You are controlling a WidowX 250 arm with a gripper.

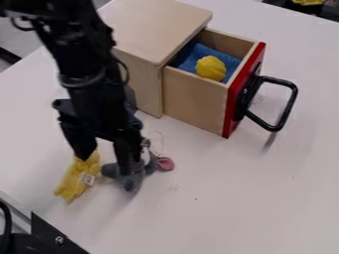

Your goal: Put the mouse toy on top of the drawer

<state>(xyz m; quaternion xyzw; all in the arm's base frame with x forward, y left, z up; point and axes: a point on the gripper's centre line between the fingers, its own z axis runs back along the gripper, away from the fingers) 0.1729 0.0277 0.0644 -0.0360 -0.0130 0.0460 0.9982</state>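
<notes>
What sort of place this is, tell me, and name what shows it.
Probably a robotics lab or test area: a black robot arm hangs over a white table holding a wooden box with its drawer pulled open and a grey mouse toy.

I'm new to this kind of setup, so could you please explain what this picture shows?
The black machine is a robot arm, seen by a fixed camera looking down at a slant. Its two-fingered gripper hangs low over a white table, fingers apart, among two soft toys: a yellow one with a white tag and the grey mouse with a pink ear. Nothing looks clamped, though the arm hides part of the mouse. Behind them stands a wooden box with its red-fronted drawer pulled out, holding a blue cloth and a yellow object.
</notes>
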